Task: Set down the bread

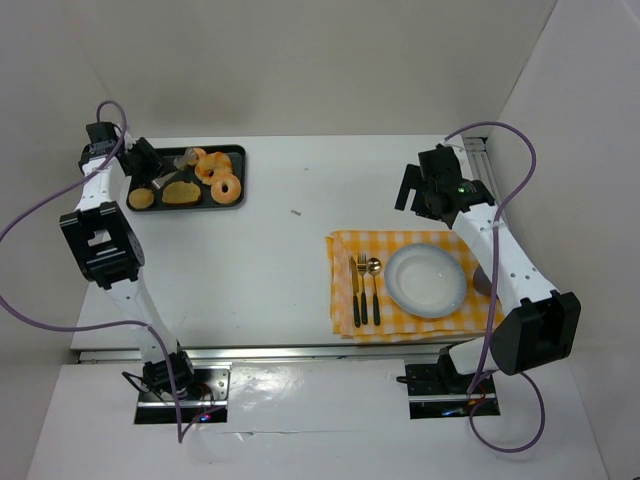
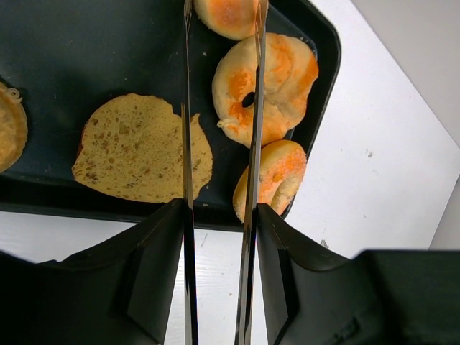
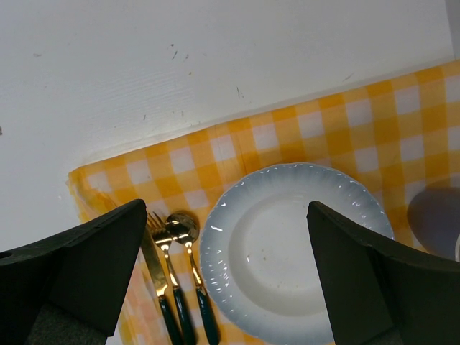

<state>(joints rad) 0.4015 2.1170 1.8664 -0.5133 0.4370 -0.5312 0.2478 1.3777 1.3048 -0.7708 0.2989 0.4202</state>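
A brown bread slice lies flat in a black tray at the table's far left, and it also shows in the top view. Beside it lie orange bagels and a small bun. My left gripper is shut on metal tongs held above the tray. The tong blades stand apart; one crosses the slice's right edge, the other crosses a bagel. My right gripper is open and empty above a white plate on a yellow checked placemat.
A gold knife, fork and spoon with dark handles lie on the placemat left of the plate. The tray sits near the back-left wall. White walls enclose the table at back and sides.
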